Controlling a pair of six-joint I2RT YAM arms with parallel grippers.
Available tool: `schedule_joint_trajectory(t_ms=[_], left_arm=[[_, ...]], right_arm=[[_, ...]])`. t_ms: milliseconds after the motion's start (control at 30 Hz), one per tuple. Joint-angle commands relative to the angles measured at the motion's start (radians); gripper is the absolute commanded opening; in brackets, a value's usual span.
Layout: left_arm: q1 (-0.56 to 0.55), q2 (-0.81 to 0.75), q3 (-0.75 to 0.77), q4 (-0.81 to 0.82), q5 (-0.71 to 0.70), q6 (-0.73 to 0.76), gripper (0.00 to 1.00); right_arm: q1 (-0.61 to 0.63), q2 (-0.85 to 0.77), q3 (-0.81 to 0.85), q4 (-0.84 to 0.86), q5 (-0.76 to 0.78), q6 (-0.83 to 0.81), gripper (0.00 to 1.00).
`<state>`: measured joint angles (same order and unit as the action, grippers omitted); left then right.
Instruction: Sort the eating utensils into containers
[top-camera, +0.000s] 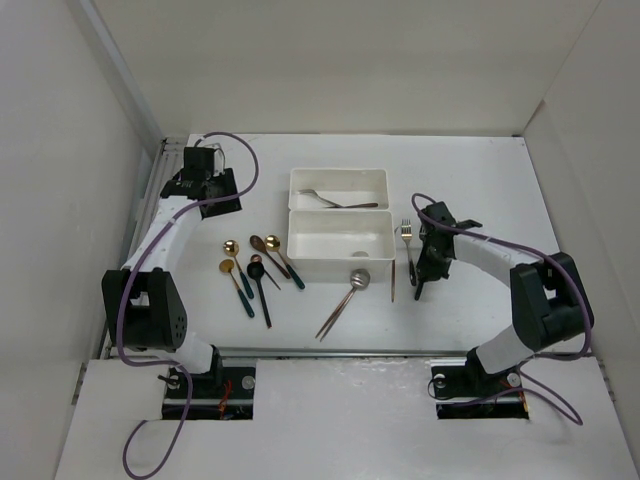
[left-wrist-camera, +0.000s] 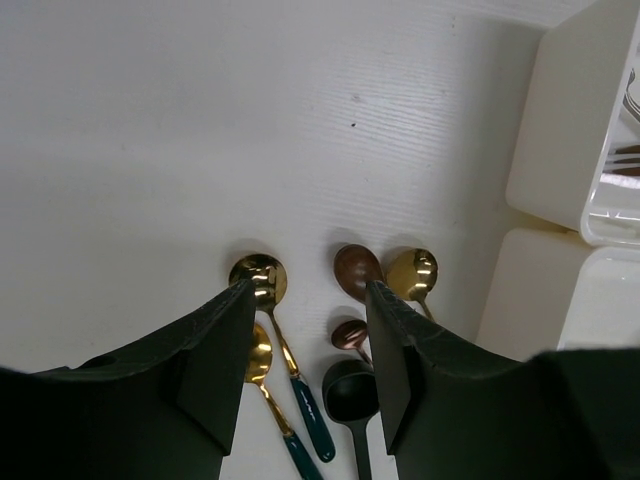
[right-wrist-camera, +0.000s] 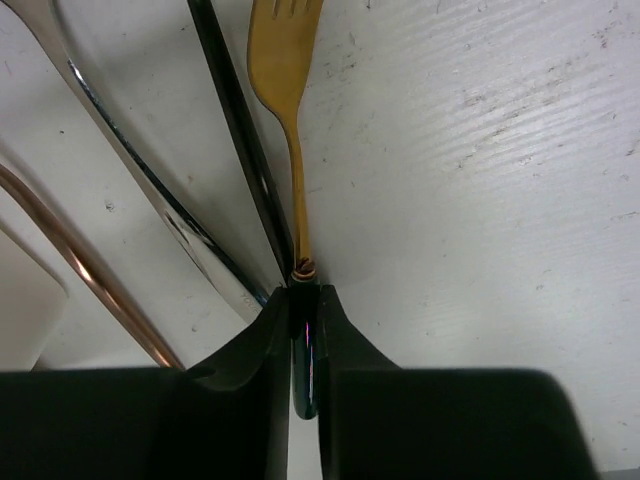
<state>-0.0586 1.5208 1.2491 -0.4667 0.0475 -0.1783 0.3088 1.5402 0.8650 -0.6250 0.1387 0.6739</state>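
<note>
Pick-up in hand: the right hand (right-wrist-camera: 303, 300) clamps the gold fork (right-wrist-camera: 283, 60) by its dark handle. Next, let go of it; the far tray (top-camera: 338, 172) already holds a fork. The left hand (left-wrist-camera: 310, 290) hangs open.

I see a fork (top-camera: 335, 201) in the far tray (top-camera: 338, 174), spoons (top-camera: 250, 268) left of the near tray (top-camera: 340, 277), a second fork (top-camera: 406, 233) right.

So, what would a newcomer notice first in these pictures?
The right arm's fingers pinch the dark handle of a gold fork, just right of the two white trays. A cluster of spoons lies left of the trays, near the left arm's open fingers.
</note>
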Motion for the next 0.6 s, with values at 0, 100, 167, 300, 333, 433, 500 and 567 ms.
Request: schedule_joint_trajectory(t_ms=[0, 100, 167, 300, 333, 433, 500, 567], left_arm=[[0.014, -0.068, -0.022, 0.025, -0.008, -0.012, 0.45], [0.014, -0.068, -0.031, 0.025, -0.008, -0.012, 0.45], [0.023, -0.077, -0.04, 0.034, -0.008, -0.012, 0.45], [0.023, -0.077, -0.04, 0.034, -0.008, -0.012, 0.45], [0.023, -0.077, -0.04, 0.034, -0.008, -0.012, 0.45], [0.023, -0.077, -0.04, 0.034, -0.008, -0.012, 0.45], [0.023, -0.068, -0.04, 0.034, -0.008, -0.012, 0.45], [0.023, -0.068, -0.04, 0.034, -0.008, -0.012, 0.45]], right_arm=[[-0.017, 0.037, 0.011, -0.016, 0.027, -0.04, 0.06], [-0.027, 0.037, 0.011, -0.016, 0.027, -0.05, 0.0], [-0.027, 0.037, 0.011, -0.016, 0.027, -0.06, 0.0], [-0.027, 0.037, 0.011, -0.025, 0.006, -0.083, 0.0], [-0.027, 0.037, 0.022, -0.013, 0.006, -0.083, 0.0], [-0.027, -0.015, 0.058, -0.038, 0.053, -0.083, 0.0], [-0.027, -0.029, 0.08, -0.068, 0.079, -0.092, 0.0], [-0.027, -0.04, 0.107, -0.08, 0.104, -0.102, 0.0]])
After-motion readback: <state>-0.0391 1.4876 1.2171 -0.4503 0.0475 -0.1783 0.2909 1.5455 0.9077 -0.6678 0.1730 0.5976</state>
